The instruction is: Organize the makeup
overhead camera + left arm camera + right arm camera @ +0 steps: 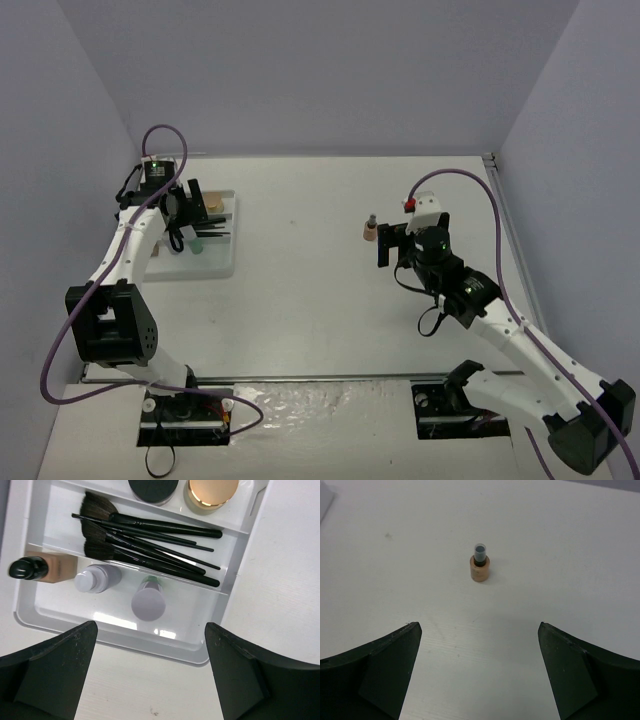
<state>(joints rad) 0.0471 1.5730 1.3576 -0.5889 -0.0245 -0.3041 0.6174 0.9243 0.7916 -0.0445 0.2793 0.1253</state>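
Hovering over tray, left claw wide; right claw wide, facing seemingly upright bottle.

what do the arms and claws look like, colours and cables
The left arm and right arm are white tubular links with black joint housings. A purple cable loops along each. The left claw and right claw each have two broad matte black fingers. The right wrist carries a white box with a red tab.

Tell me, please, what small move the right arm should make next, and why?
Probably ease the right end effector forward toward the small tan bottle: it stands upright, alone on the table, centred ahead of the open jaws and not yet between them, while the brushes already lie in the white tray.
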